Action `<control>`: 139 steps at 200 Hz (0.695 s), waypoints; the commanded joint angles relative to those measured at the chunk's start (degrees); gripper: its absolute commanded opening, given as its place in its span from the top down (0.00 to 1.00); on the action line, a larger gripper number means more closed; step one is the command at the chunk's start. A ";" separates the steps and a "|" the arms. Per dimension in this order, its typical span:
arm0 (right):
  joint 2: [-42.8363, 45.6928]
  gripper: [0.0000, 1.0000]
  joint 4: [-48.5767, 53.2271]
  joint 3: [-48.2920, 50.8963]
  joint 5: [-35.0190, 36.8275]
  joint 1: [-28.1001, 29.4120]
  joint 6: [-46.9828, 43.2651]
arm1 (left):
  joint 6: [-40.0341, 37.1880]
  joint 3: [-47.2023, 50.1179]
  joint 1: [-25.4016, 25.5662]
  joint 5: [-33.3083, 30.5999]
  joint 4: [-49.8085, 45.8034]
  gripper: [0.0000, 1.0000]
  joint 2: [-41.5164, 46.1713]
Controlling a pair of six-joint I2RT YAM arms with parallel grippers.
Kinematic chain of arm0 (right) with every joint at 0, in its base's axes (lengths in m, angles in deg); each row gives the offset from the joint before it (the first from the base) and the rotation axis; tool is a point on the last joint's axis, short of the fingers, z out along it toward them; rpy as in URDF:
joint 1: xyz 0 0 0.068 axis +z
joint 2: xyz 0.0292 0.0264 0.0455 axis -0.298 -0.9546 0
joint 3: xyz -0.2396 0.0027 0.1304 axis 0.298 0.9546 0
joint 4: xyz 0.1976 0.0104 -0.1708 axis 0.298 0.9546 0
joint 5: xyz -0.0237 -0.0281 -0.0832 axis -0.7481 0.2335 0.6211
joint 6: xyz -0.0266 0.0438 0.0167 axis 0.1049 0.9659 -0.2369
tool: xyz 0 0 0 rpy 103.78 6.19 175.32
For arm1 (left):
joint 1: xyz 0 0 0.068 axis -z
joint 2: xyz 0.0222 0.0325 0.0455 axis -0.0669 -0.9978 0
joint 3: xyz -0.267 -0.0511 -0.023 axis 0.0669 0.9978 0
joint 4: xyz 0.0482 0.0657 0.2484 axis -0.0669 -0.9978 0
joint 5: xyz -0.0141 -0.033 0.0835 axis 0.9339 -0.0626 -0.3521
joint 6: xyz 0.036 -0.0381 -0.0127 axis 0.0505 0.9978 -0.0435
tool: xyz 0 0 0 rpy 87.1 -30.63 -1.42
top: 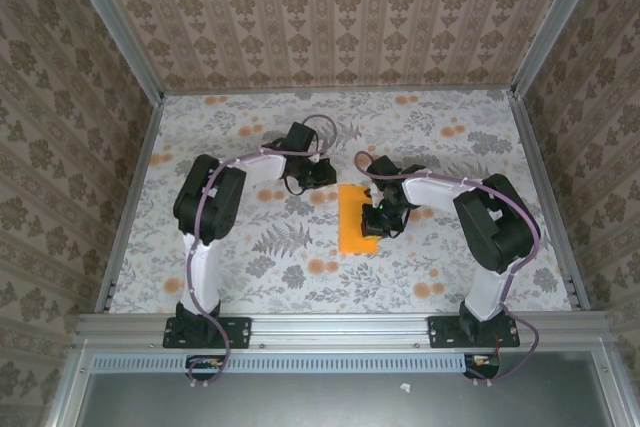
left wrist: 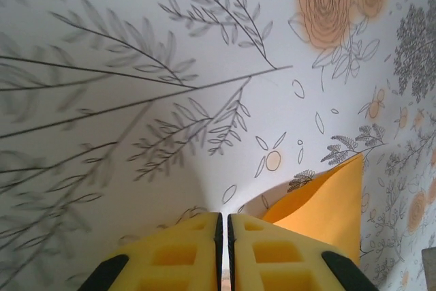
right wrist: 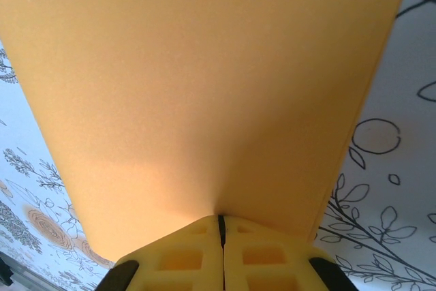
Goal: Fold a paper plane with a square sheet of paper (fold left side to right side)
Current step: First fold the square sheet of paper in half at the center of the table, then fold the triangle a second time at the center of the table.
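Note:
The square sheet of paper point(top: 351, 234) lies on the cloth at the table's middle as a plain orange upright rectangle, folded double. In the right wrist view its right edge point(right wrist: 340, 168) shows two layers. My right gripper point(top: 377, 218) is shut, its tips point(right wrist: 220, 218) pressed down on the sheet's point(right wrist: 204, 86) surface near its right side. My left gripper point(top: 322, 175) is shut just beyond the sheet's upper left corner, its tips point(left wrist: 223, 215) on the bare cloth. A raised orange corner of the sheet point(left wrist: 330, 202) sits close to the right of them.
A grey-white cloth point(top: 450, 147) printed with leaves and small orange flowers covers the table. Patterned walls close it in at the back and both sides. A metal rail point(top: 340, 328) with the arm bases runs along the near edge.

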 commanded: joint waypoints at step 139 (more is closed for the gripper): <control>17.24 0.48 -15.97 11.82 -3.19 -7.68 5.18 | 5.73 11.50 7.05 2.24 5.13 0.84 10.67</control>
